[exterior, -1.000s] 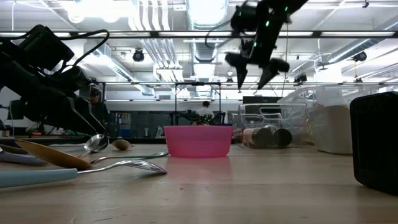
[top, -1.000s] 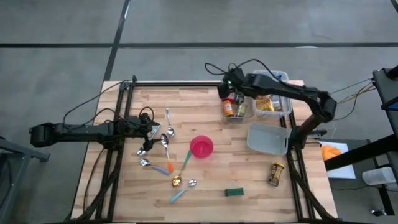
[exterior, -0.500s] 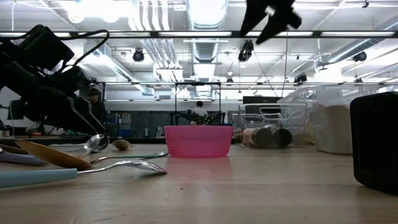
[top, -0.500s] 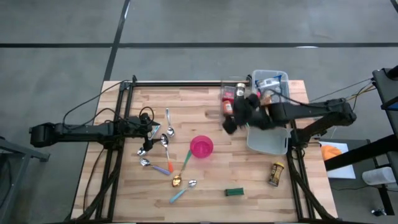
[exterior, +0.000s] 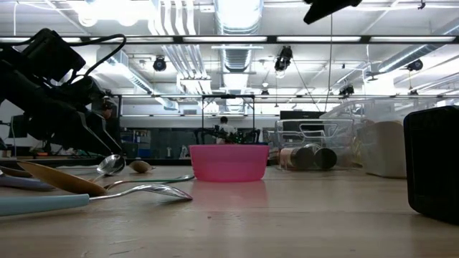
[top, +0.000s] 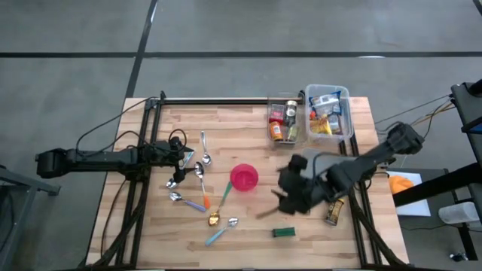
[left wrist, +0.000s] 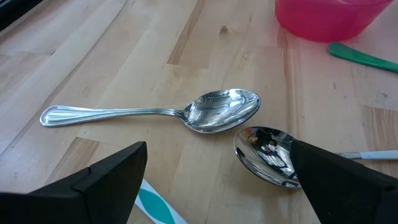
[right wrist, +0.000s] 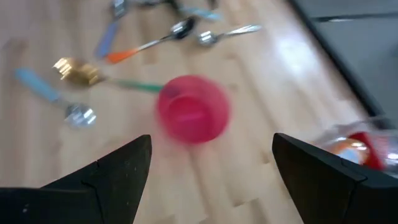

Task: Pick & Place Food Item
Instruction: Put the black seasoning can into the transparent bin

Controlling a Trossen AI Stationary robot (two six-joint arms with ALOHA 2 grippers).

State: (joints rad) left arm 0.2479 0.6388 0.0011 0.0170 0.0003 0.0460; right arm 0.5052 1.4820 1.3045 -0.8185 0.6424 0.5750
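Food items sit in two clear bins at the far right: bottles in the small bin (top: 283,120), snack packs in the bigger one (top: 328,113). A gold-lidded jar (top: 334,211) lies on the table near the right edge, and a small green packet (top: 283,232) lies toward the near edge. My right gripper (top: 277,202) hangs open and empty above the table, between the pink bowl (top: 243,178) and the jar; its wrist view looks down on the pink bowl (right wrist: 193,109). My left gripper (left wrist: 217,146) rests open at the left, over the spoons.
Several spoons (top: 197,177) with coloured and metal handles lie scattered left of and in front of the bowl. Two metal spoons (left wrist: 221,112) lie just beyond my left fingers. A black frame (top: 143,135) borders the table on the left, far and right sides.
My right gripper has swung quickly from above the bins at the far right toward the near edge, rolling as it went. It now hangs over the table to the right of the pink bowl. It has stayed open and carries nothing.
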